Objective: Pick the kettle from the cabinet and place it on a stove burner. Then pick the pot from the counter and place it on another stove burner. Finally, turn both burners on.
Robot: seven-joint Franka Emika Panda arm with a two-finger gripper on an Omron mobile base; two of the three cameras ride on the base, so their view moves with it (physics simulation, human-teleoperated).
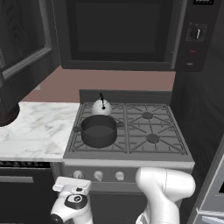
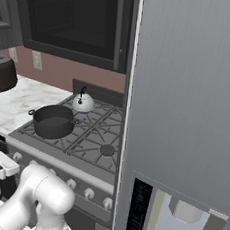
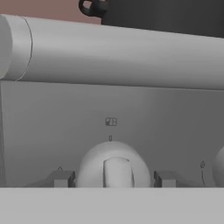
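Left base view, pot [image 1: 99, 130] on front-left stove burner, kettle [image 1: 101, 106] on the burner behind it, both above and beyond the gripper [image 1: 70, 185] at the silver knobs [image 1: 98, 175], right base view, same pot [image 2: 52, 121] and kettle [image 2: 82, 102], hand view, fingertips [image 3: 62, 178] astride a knob [image 3: 117, 167], jaws parted, touching or not unclear.

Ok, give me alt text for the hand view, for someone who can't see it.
A silver stove knob sits centred between the claw's two grey fingertips, which flank it without visibly touching. Above runs the stove's grey front edge, with the dark pot and its loop handle on top.
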